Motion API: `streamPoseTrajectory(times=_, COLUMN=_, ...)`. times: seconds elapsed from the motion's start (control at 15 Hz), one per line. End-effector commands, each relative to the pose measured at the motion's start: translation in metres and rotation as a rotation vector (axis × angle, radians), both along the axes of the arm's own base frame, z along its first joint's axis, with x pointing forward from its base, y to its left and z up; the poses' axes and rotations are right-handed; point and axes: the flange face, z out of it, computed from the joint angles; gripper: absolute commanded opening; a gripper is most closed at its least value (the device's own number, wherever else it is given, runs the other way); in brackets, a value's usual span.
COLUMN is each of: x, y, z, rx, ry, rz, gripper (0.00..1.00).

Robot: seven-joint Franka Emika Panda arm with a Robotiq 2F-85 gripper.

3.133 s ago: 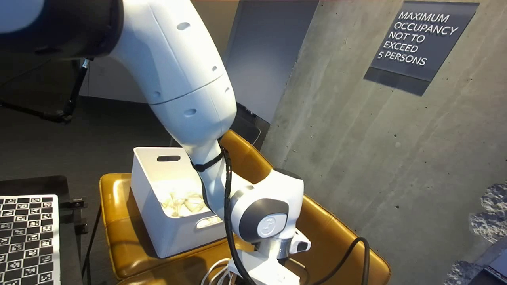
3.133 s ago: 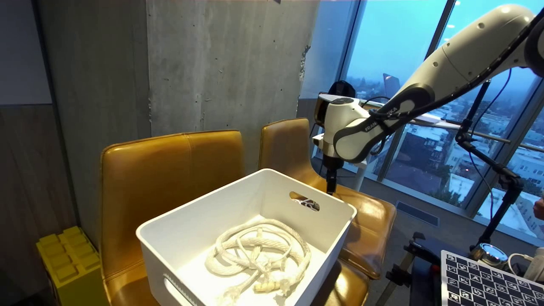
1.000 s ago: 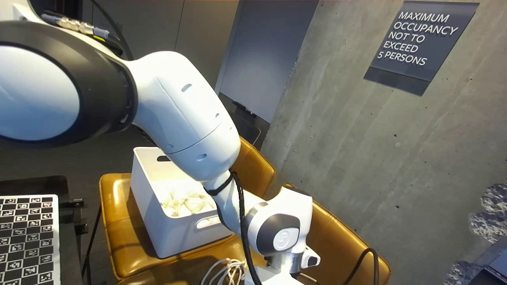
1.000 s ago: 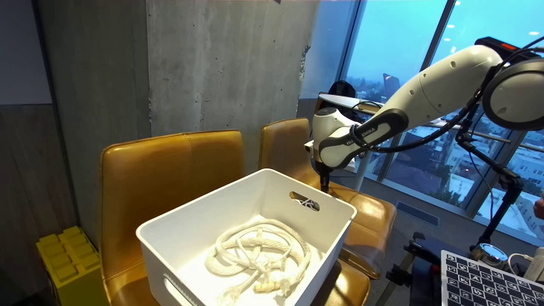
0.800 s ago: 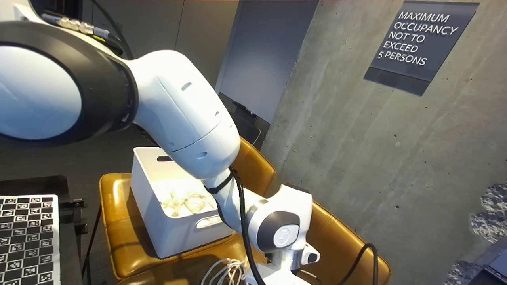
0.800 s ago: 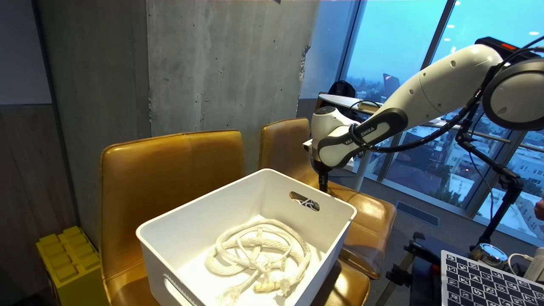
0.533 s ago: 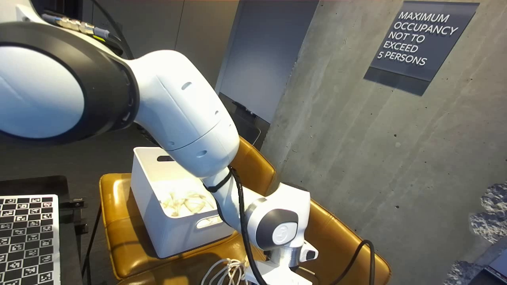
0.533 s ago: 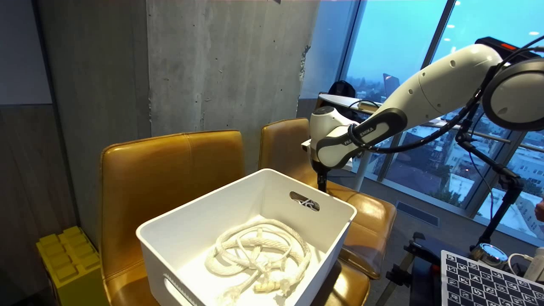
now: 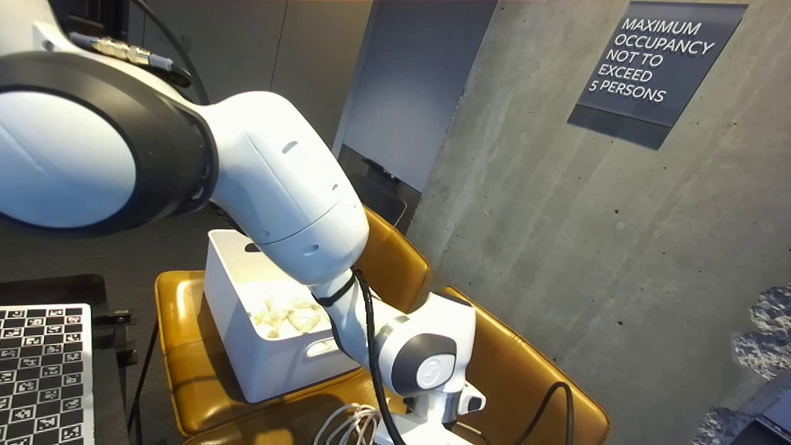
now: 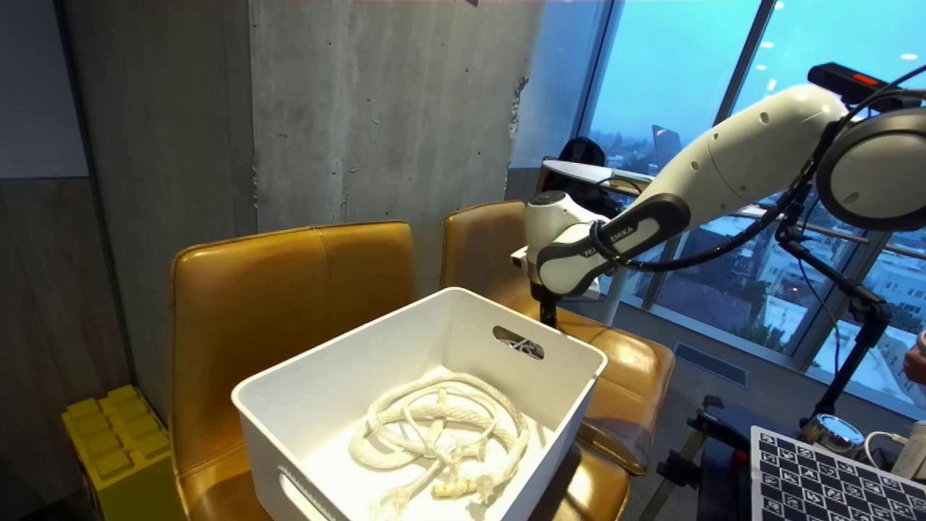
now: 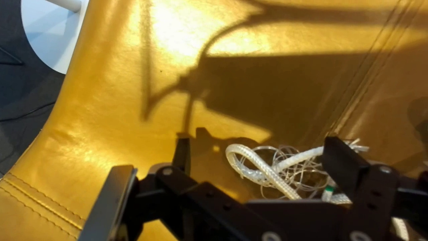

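In the wrist view my gripper [image 11: 256, 143] stands open over a tan leather chair seat [image 11: 100, 100]. A looped white braided rope [image 11: 267, 172] lies between and below its fingers, with a tangle of thin clear strands [image 11: 304, 170] beside it. One rope end passes behind the finger at the right; a green band [image 11: 329, 188] shows close by. Nothing is gripped. An exterior view shows the gripper [image 10: 548, 312] pointing down behind a white box [image 10: 347, 340], its tips hidden by the box wall. Elsewhere the tips fall below the frame, near white cords [image 9: 358, 421].
The box, on the neighbouring tan chair [image 10: 296, 289], holds coiled off-white rope [image 10: 434, 414]. A concrete wall [image 9: 587, 247] rises behind the chairs. A patterned marker board [image 10: 832, 470] and a yellow block-like bin [image 10: 116, 441] stand at the sides.
Compared with three seconds ago the arm has folded lower over the chair. Over the last half second the hand has sunk slightly and shifted a little sideways. Box and rope inside it look unmoved.
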Motion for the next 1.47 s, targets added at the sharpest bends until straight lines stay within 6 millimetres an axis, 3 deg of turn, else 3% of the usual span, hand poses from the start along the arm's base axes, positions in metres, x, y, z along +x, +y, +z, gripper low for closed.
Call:
streamPoseTrajectory(times=0.0, x=0.009, y=0.008, z=-0.003, rx=-0.009, ry=0.023, rz=0.035, gripper=1.00)
streamPoseTrajectory(times=0.33, x=0.016, y=0.017, z=-0.009, rx=-0.001, ry=0.052, rz=0.052, gripper=0.97)
streamPoseTrajectory(times=0.47, x=0.018, y=0.020, z=-0.011, rx=0.005, ry=0.073, rz=0.052, gripper=0.72)
streamPoseTrajectory(times=1.07, x=0.024, y=0.022, z=-0.003, rx=-0.017, ry=0.120, rz=0.068, gripper=0.05)
streamPoseTrajectory(times=1.2, x=0.026, y=0.026, z=0.006, rx=-0.025, ry=0.114, rz=0.086, gripper=0.00)
streamPoseTrajectory(times=1.4, x=0.029, y=0.032, z=0.015, rx=-0.042, ry=0.111, rz=0.105, gripper=0.01)
